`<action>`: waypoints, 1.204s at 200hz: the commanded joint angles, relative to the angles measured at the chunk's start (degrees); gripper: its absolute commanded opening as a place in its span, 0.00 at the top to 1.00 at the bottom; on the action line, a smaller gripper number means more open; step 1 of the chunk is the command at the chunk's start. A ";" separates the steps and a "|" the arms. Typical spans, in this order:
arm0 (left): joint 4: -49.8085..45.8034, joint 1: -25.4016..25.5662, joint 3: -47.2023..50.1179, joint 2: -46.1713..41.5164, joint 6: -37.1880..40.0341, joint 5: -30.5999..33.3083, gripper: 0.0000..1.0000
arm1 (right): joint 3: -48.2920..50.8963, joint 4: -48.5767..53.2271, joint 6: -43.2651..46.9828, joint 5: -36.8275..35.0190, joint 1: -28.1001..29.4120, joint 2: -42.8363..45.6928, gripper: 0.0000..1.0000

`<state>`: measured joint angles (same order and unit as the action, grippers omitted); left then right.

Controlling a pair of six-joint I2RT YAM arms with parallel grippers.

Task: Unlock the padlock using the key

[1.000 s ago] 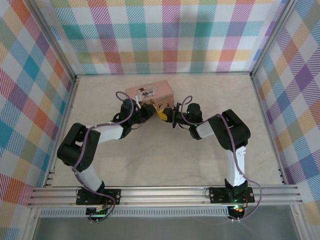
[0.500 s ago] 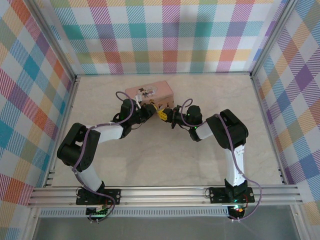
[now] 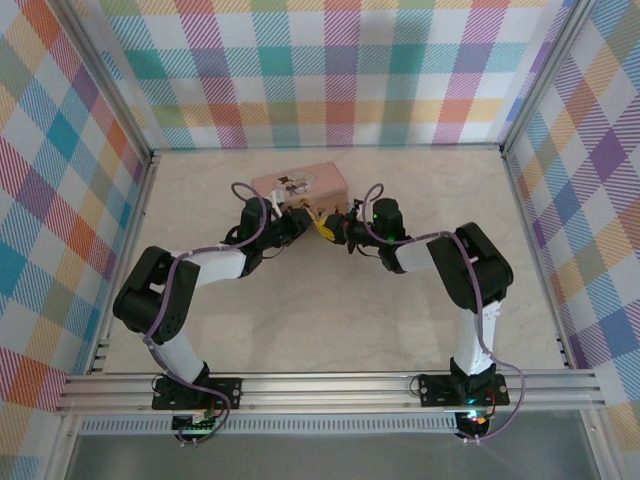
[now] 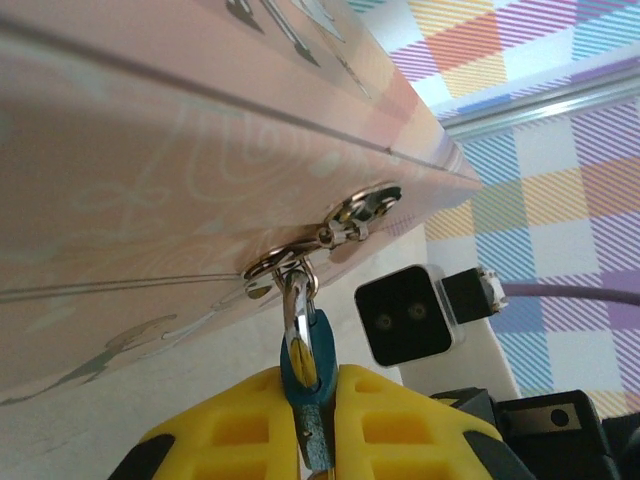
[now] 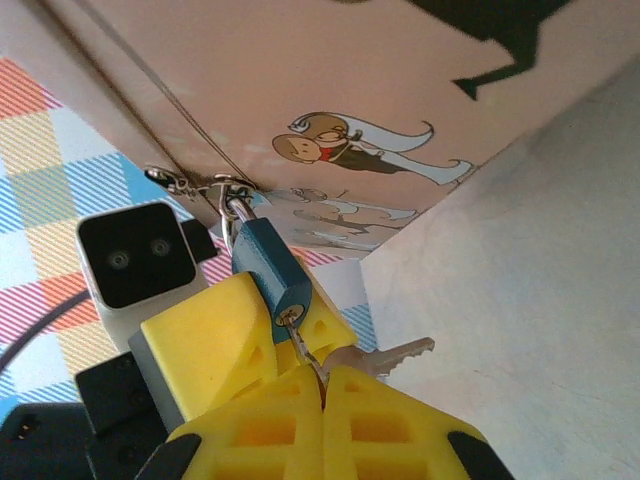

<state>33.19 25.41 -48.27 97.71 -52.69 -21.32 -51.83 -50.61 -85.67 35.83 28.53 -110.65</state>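
The small teal padlock (image 4: 312, 362) hangs by its silver shackle (image 4: 294, 305) from the hasp on the pink tin (image 4: 150, 170). My left gripper (image 4: 308, 425) is shut on the padlock's body, with a yellow finger on each side. In the right wrist view the padlock (image 5: 268, 262) shows its keyhole, and the key (image 5: 308, 345) sits in it. My right gripper (image 5: 322, 388) is shut on the key's head. A second key (image 5: 400, 355) dangles beside it. From above, both grippers meet just in front of the tin (image 3: 300, 182).
The pink tin (image 5: 330, 90) stands near the back of the marble tabletop (image 3: 330, 320). Checked walls (image 3: 330, 70) enclose the table on three sides. The left wrist camera (image 5: 135, 258) is close behind the padlock, and the right arm's camera (image 4: 405, 315) faces it.
The right arm's wrist and forearm have turned and shifted, and its elbow has swung right, while its gripper has stayed at the padlock. The left arm has held still.
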 commanded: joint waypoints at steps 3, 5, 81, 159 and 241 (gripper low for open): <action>0.28 1.59 0.26 -1.91 1.14 -6.24 0.89 | 0.75 -1.75 7.01 -0.12 0.24 2.39 1.00; 0.38 1.58 0.28 -1.91 1.11 -6.27 0.89 | 1.07 -2.76 6.44 -0.01 0.17 2.09 1.00; 0.47 1.13 0.46 -1.75 1.18 -6.28 0.89 | 4.36 -14.25 -0.68 1.11 0.03 -0.73 1.00; 1.29 0.96 0.52 -0.90 0.87 -7.39 0.89 | 4.62 -7.85 -0.20 1.34 -0.57 4.54 1.00; 1.03 1.48 0.37 -0.94 1.45 -8.72 0.89 | -0.75 -29.82 -26.13 -1.76 0.40 -6.44 1.00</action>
<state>32.08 25.19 -48.03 97.32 -51.64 -22.83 -48.34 -72.16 -107.02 36.56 28.51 -117.43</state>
